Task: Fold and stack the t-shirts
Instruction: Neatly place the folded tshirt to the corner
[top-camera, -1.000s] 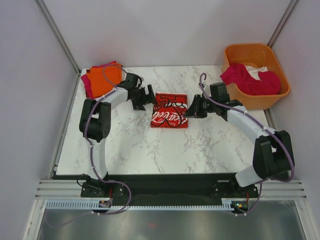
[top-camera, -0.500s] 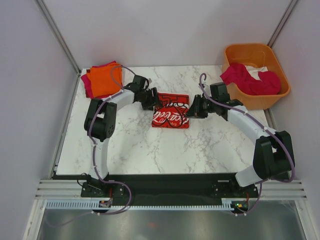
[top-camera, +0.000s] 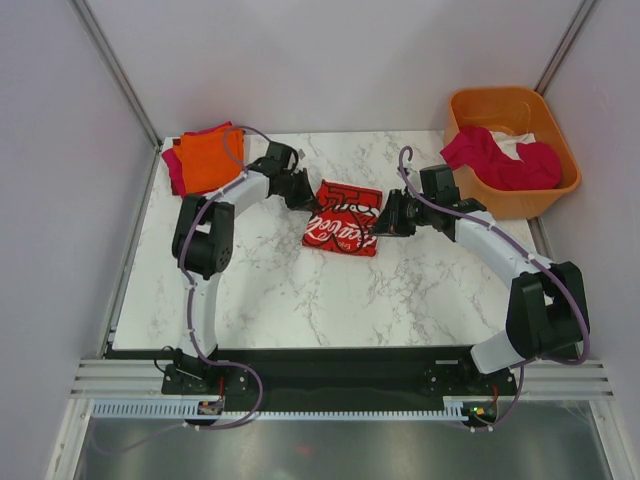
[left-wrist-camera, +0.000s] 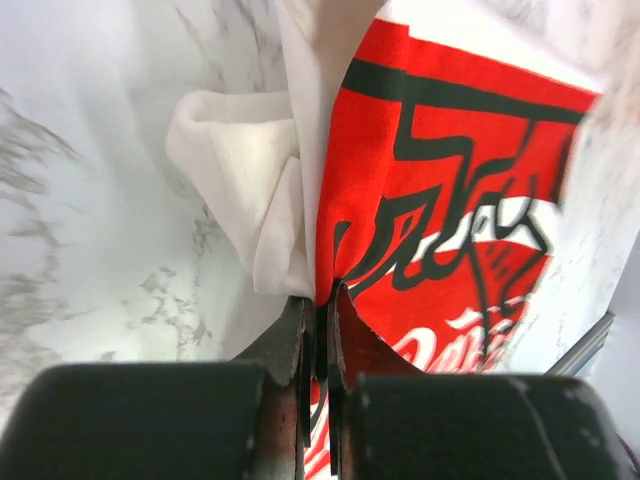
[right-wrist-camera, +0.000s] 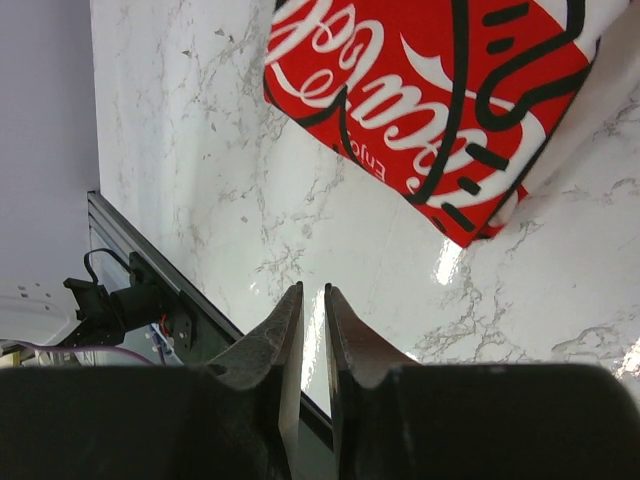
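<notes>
Now we have our left gripper (left-wrist-camera: 320, 305) clamped on the left edge of the logo t-shirt (top-camera: 343, 222), right where loose white cloth bunches beside the red print. That shirt lies folded in the middle of the marble table (top-camera: 300, 290), turned slightly askew. Our right gripper (right-wrist-camera: 312, 300) sits just beside the shirt's right edge, its fingers drawn almost together with nothing between them. At the far-left corner an orange t-shirt (top-camera: 210, 155) rests on a magenta t-shirt (top-camera: 172, 172). At the far right, the tub (top-camera: 500, 93) holds a magenta-red t-shirt (top-camera: 490, 160) and a white t-shirt (top-camera: 524, 145).
</notes>
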